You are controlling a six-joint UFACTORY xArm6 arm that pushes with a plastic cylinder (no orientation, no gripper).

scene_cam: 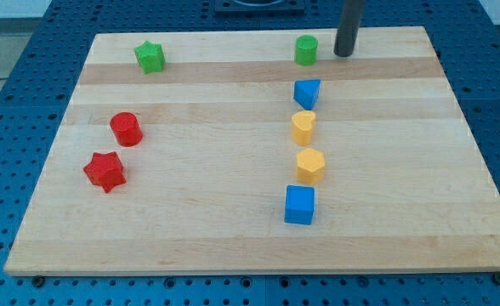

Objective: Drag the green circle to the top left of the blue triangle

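Observation:
The green circle (306, 50) stands near the view's top edge of the wooden board, right of centre. The blue triangle (306, 92) lies just below it, a short gap apart. My tip (343, 53) is the end of the dark rod and rests on the board just right of the green circle, a small gap from it, and up and to the right of the blue triangle.
A yellow block (303, 127), a yellow hexagon (310, 165) and a blue cube (299, 205) form a column below the blue triangle. A green star (150, 57) is at top left. A red cylinder (126, 128) and a red star (105, 172) are at left.

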